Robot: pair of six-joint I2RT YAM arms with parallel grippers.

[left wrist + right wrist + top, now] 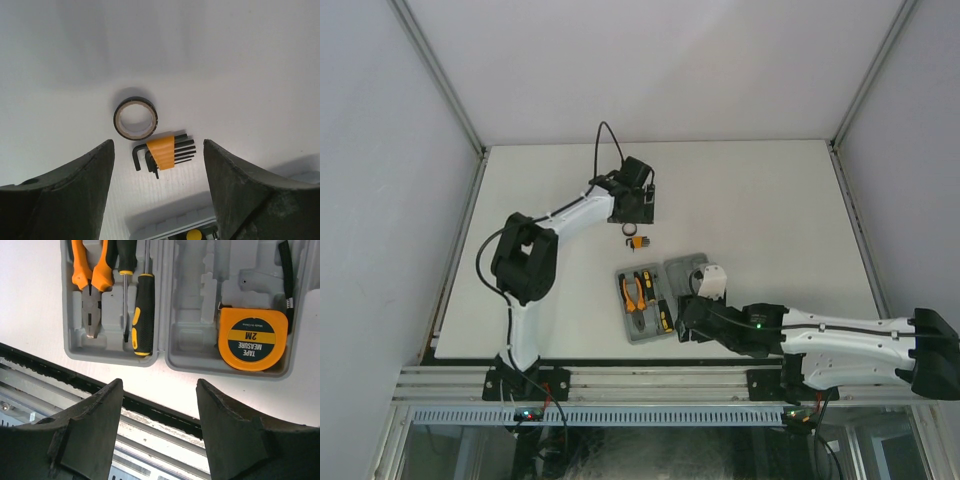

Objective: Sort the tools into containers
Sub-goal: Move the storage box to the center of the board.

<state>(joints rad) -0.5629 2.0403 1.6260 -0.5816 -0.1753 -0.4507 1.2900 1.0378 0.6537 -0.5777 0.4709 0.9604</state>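
Six tools on the list: four stowed, two loose.
Right gripper (160,430): nearest item; hangs over the near edge of the table (770,200), looking onto the case. Jaws wide, nothing between them. Judged free for the next pick.
Case (195,315): grey, opened flat near the front edge, both halves face up so the moulded recesses can take tools.
Left half: pliers (92,280), slim screwdriver (126,257) and stout screwdriver (144,305), side by side, each in its own recess.
Right half: tape measure (252,337) seated in the near corner, face up; the other recesses are bare.
Hex keys (164,152): on the table just beyond the case, in an orange holder, keys fanned. Not in any recess.
Ring (135,119): flat on the table just beyond the hex keys; whether they touch cannot be told.
Left gripper (159,190): farthest item; above the two loose tools, jaws wide and empty, hex keys framed between the fingers. Judged lined up to descend on them.
Outstanding: hex keys and ring to the case.
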